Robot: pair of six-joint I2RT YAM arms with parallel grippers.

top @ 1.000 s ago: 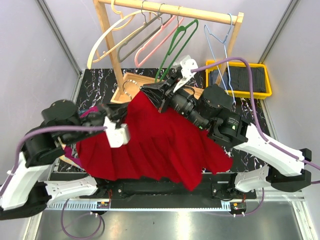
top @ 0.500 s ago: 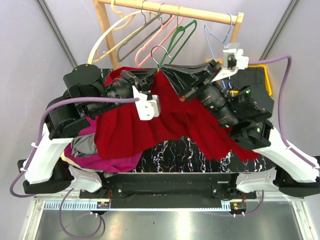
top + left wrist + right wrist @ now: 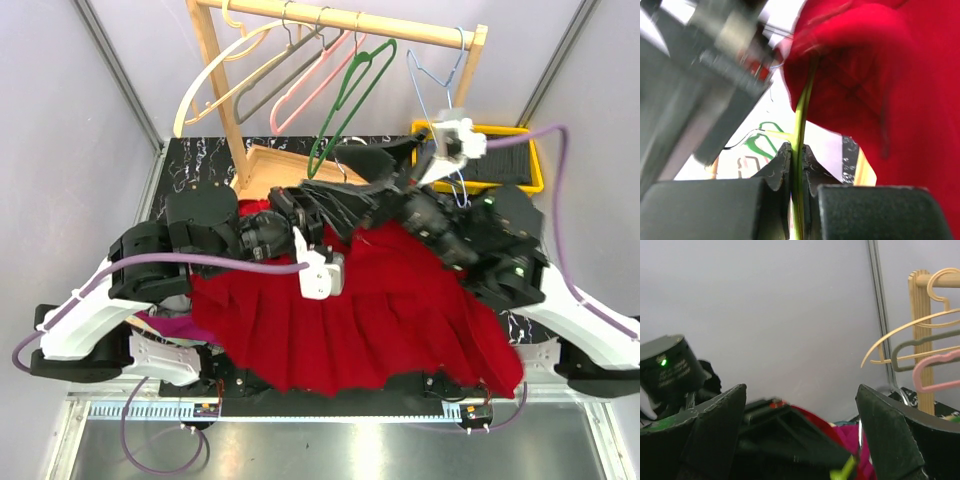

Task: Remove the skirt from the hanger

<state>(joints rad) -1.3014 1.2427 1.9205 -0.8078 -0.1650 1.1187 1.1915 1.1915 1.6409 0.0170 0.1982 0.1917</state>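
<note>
**Skirt is not off the hanger yet, maybe halfway there**

Far left there's a magenta cloth [image 3: 170, 325] poking out from under everything; it isn't part of the job as far as I can tell.

Next over, the left gripper [image 3: 796, 155] is pinched tight on a thin yellow-green bar. I'm reading that bar as the hanger [image 3: 801, 115]. In the left wrist view it runs straight up into a bunched fold of red fabric, so the skirt [image 3: 370, 320] looks to be still hooked over it at that end.

In the middle, most of the skirt is spread across the front of the table [image 3: 190, 160], hanging between the two arms and draping toward the near edge. So it's down off the wooden rack [image 3: 215, 90], but I wouldn't call it separated from the hanger.

On the right, the right gripper [image 3: 801, 390] has its fingers gaping wide with nothing between them. It's just above the red cloth and isn't holding it.

My take is that the hanger is secured and the skirt isn't freed. What's left is for the right side to get a hold of the fabric and slide it off the bar. The yellow bin [image 3: 530, 160] at far right isn't involved.
</note>
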